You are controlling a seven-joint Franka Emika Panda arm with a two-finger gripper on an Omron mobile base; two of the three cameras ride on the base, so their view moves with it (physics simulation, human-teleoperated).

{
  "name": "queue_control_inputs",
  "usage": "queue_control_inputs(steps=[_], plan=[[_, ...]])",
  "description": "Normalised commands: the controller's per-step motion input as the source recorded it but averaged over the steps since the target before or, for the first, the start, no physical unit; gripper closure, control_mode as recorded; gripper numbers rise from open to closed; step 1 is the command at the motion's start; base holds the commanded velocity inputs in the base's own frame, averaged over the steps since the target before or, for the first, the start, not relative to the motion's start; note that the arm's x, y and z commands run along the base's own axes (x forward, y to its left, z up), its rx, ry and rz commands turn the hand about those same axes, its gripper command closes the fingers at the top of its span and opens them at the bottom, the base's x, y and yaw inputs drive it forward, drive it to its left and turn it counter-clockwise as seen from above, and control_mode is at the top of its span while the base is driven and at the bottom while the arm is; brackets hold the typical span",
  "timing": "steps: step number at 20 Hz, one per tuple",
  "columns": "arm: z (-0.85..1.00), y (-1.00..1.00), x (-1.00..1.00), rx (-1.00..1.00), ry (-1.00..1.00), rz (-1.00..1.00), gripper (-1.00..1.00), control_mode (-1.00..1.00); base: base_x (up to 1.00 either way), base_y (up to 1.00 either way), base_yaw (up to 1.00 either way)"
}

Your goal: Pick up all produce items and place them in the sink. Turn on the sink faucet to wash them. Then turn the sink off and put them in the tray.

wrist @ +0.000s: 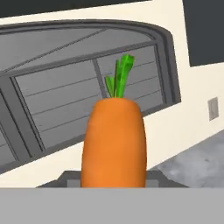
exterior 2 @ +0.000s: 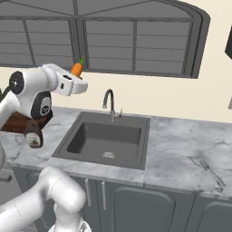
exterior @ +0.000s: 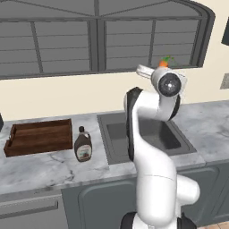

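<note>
Carrot [wrist: 113,142] sits front and centre in the hand view, leaves up, jaws clamped on its lower end. In the right base view it rides high at upper left, above the table, presumably carried clear toward the sink [exterior 2: 72,138] at centre frame.

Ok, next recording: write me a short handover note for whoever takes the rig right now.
Gripper: shut on the carrot, held high in front of the window, leafy end up, left of the faucet.
Sink: no produce in it; no water visible at the faucet.
Tray: on the counter left of the sink, beside the brown bottle; nothing in it.
Done: carrot picked up.
Left: lower it into the sink, turn the faucet on, then off, move the carrot to the tray.
</note>
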Motion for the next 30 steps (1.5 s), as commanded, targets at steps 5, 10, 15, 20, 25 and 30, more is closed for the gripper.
queue_control_inputs(steps=[5,10,15,20,25,30], plan=[[-0.08,0.87,-0.04,0.02,0.47,0.26,1.0,-1.0,0.0,0.0,0.0],[-0.56,0.65,0.1,0.01,0.4,0.34,1.0,-1.0,0.0,0.0,0.0],[-0.93,0.48,0.27,0.0,0.36,0.3,1.0,-1.0,0.0,0.0,0.0],[-0.56,0.79,0.14,0.0,0.23,0.29,1.0,-1.0,0.0,0.0,0.0],[-0.03,0.83,0.4,-0.02,0.27,0.18,1.0,-1.0,0.0,0.0,0.0],[-0.22,0.62,0.43,-0.06,0.26,0.16,1.0,-1.0,0.0,0.0,0.0]])
